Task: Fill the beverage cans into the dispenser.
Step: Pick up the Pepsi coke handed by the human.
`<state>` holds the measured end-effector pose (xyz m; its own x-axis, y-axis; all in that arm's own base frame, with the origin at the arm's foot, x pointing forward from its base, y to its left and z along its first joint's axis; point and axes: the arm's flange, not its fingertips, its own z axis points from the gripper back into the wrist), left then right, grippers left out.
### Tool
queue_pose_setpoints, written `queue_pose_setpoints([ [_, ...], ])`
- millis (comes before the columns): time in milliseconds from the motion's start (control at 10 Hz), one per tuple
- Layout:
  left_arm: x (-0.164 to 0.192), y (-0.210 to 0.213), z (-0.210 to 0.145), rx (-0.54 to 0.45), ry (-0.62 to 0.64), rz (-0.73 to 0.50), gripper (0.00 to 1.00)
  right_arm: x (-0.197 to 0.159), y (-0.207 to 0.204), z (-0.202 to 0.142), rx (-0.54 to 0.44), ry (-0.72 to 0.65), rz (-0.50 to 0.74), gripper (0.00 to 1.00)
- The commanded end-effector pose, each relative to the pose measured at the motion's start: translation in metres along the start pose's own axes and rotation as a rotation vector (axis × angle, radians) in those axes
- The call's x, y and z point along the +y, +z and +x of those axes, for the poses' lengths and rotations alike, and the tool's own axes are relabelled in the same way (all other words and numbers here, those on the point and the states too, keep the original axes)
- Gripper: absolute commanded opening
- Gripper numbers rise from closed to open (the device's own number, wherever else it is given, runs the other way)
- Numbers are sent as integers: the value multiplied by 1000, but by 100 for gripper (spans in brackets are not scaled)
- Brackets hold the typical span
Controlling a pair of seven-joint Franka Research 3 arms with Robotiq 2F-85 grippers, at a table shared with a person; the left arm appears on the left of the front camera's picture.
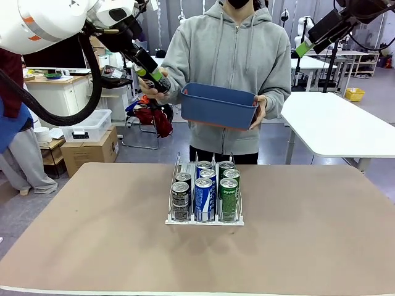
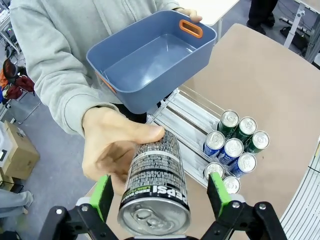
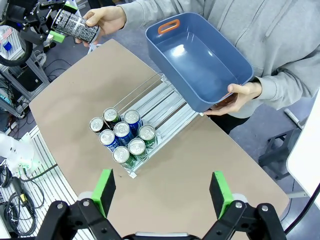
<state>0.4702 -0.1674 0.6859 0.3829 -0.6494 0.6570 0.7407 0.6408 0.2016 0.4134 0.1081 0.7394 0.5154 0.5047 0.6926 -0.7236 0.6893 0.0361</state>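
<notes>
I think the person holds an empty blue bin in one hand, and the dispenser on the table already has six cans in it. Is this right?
Not quite: the dispenser holds eight cans, not six. The right wrist view shows two in one outer lane, three in the middle lane and three in the other outer lane. The rest is right: the person holds the empty blue bin in one hand.

Left end effector (image 2: 157, 200) closing, right (image 3: 162, 192) agape

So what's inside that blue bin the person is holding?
Nothing: the blue bin looks bare across its visible floor in both wrist views. Only the strip under its near wall is hidden.
</notes>
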Motion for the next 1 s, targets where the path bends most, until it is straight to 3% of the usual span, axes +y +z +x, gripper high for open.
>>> queue_pose_setpoints([
  [0, 3, 0, -1, 6, 2, 5, 40, -1, 0, -1, -2, -2, -1, 100],
  [100, 3, 1, -2, 3, 15, 7, 40, -1, 0, -1, -2, -2, -1, 100],
  [200, 4, 2, -2, 5, 23, 6, 0, -1, 0, -1, -2, -2, -1, 100],
  [300, 6, 3, -2, -2, 46, 12, 38, -1, 0, -1, -2, -2, -1, 100],
  [400, 6, 4, -3, 3, 63, 10, 0, -1, 0, -1, -2, -2, -1, 100],
  [900, 8, 10, -3, 16, 93, 11, 0, -1, 0, -1, -2, -2, -1, 100],
])
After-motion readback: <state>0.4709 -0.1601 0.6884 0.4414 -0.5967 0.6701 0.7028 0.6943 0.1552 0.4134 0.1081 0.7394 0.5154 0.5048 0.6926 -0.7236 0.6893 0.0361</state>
